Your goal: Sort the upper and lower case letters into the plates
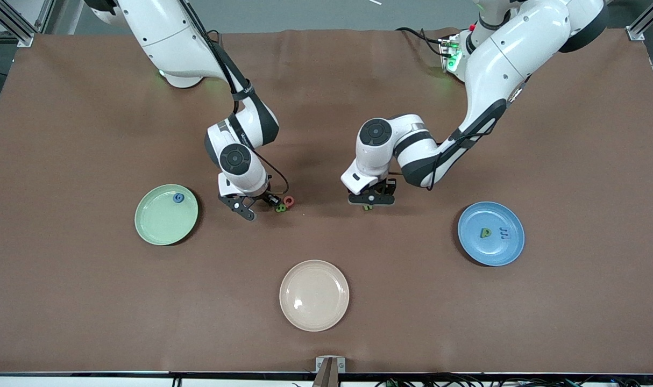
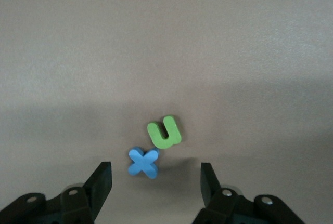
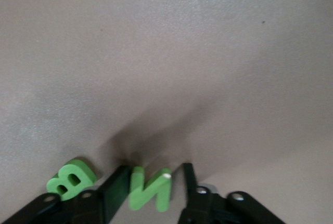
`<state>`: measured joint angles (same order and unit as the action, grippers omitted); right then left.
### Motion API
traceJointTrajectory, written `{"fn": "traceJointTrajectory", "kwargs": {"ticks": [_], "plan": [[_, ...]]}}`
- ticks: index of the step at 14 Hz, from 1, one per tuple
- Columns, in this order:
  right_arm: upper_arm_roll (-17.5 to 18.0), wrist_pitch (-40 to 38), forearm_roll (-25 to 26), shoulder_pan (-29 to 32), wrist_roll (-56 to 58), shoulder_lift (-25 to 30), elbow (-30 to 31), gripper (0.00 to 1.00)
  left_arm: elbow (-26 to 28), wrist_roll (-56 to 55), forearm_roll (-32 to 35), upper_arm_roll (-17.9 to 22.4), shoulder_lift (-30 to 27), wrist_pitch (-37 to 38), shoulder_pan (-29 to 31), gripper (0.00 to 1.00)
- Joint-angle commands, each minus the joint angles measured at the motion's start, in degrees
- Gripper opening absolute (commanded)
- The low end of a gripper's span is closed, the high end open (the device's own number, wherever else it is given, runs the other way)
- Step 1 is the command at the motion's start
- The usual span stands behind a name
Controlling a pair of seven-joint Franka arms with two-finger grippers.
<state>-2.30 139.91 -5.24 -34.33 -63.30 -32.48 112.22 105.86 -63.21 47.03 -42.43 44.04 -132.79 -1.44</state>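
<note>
At six o'clock, nearest the camera, lies a beige plate (image 1: 314, 295). The blue plate (image 1: 490, 233) sits at four and the green plate (image 1: 166, 214) at eight. Near centre, the right gripper (image 3: 153, 169) is closing around a green N (image 3: 151, 190) beside B (image 3: 70, 180). The left gripper (image 2: 156, 177) hangs unclenched over the table (image 1: 90, 134), close to X (image 2: 144, 162) and u (image 2: 165, 131).

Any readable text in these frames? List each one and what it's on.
"u": green foam letter on the table, ahead of the left gripper.
"x": blue foam letter touching it.
"N": green foam letter between the right gripper's fingers.
"B": green foam letter beside it.
"P": green letter in the blue plate.
Other plate letters, arm marking: unreadable.
</note>
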Motion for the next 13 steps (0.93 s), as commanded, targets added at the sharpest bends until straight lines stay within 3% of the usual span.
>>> {"fn": "traceJointTrajectory", "kwargs": {"ticks": [1,3,6,10,13], "plan": [[-0.4,0.5,1.1,-0.4,-1.2,0.1,1.2,0.17,-0.5,4.6,0.3,0.7,0.2,0.5,-0.3,0.76],[-0.4,0.4,1.1,0.1,-0.9,0.4,0.9,0.03,-0.2,5.9,0.3,0.8,0.2,0.8,-0.6,0.69],[-0.5,-2.4,1.2,2.4,3.2,2.1,0.3,0.01,-0.4,6.3,0.2,0.8,1.0,0.8,-0.4,0.59],[-0.5,-8.9,1.2,11.1,18.3,6.9,0.3,0.01,-0.6,6.3,-1.3,0.9,1.8,0.8,-0.1,0.46],[-0.4,-11.5,1.2,18.7,31.7,8.6,0.4,0.01,-1.8,5.6,-5.6,0.9,1.9,0.8,-0.3,0.11]]}}
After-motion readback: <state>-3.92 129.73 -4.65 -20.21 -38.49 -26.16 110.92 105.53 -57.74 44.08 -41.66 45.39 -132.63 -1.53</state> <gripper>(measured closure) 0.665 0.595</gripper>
